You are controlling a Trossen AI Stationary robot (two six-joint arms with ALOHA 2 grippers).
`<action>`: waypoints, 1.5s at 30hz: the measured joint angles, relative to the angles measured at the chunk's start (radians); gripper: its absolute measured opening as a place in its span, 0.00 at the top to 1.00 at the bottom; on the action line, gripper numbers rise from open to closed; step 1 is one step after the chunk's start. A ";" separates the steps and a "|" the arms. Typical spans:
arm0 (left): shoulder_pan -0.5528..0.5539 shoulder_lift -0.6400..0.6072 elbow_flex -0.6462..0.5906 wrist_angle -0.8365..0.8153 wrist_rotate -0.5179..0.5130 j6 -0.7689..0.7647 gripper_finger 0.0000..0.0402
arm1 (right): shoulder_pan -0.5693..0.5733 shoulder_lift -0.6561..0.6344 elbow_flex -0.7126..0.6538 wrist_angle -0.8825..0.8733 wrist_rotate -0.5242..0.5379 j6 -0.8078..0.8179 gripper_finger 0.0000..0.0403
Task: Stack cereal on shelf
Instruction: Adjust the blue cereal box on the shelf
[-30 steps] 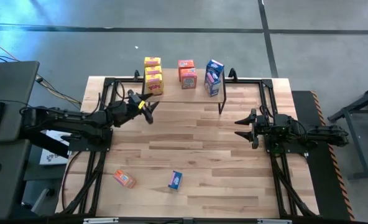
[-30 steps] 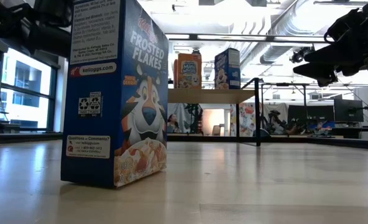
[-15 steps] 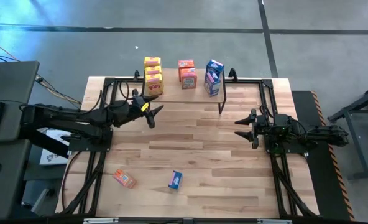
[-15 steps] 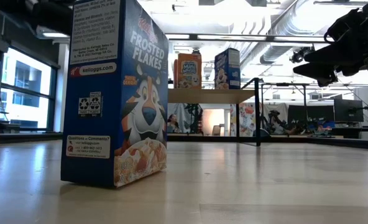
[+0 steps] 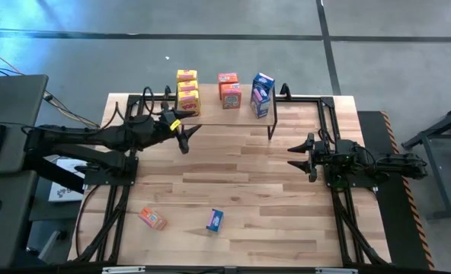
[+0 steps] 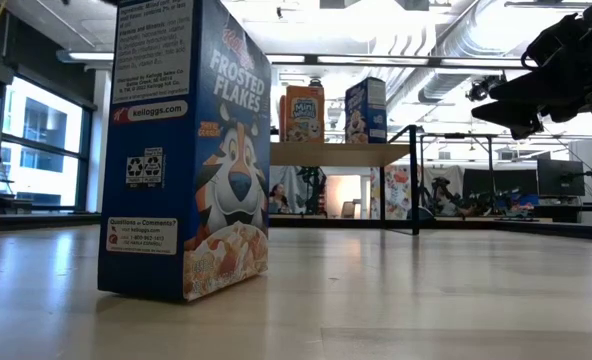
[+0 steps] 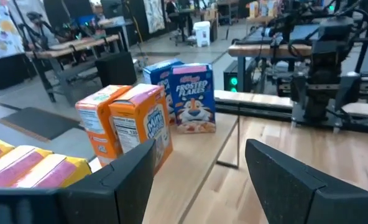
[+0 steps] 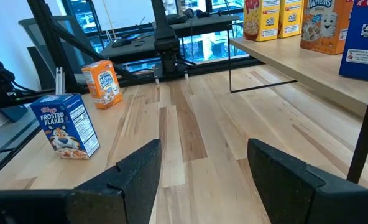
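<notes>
Cereal boxes on a shelf and worktop, with both arms hovering empty.

High view: on the light-wood plank shelf [image 5: 233, 111] with thin black legs stand three yellow boxes [image 5: 187, 91], two orange-red boxes [image 5: 229, 90] and two blue boxes [image 5: 261, 95]; one orange-red box [image 5: 152, 219] and one blue box [image 5: 215, 220] lie on the near planked worktop [image 5: 241, 183]. The left end effector [image 5: 186, 135] reaches out beside the shelf's left end, fingers apart, holding nothing; the right end effector [image 5: 299, 156] waits at the right, fingers apart, empty. Low view: a rectangular blue cardboard box [image 6: 188, 150] stands upright nearby.
</notes>
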 joint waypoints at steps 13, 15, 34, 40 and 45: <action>-0.009 -0.154 0.059 -0.204 -0.001 -0.039 0.40 | 0.000 0.000 0.000 0.044 0.022 0.000 0.42; -0.009 -0.191 0.059 -0.240 -0.001 -0.063 0.40 | 0.000 0.000 0.000 0.078 0.023 0.000 0.42; -0.009 -0.294 0.059 -0.404 -0.018 -0.101 0.40 | 0.000 0.020 0.056 0.586 0.157 -0.242 0.42; -0.008 -0.293 0.059 -0.403 -0.018 -0.100 0.40 | 0.000 0.163 0.179 0.586 0.189 -0.281 0.42; -0.008 -0.293 0.059 -0.402 -0.018 -0.100 0.40 | 0.000 0.361 0.309 0.574 0.228 -0.286 0.42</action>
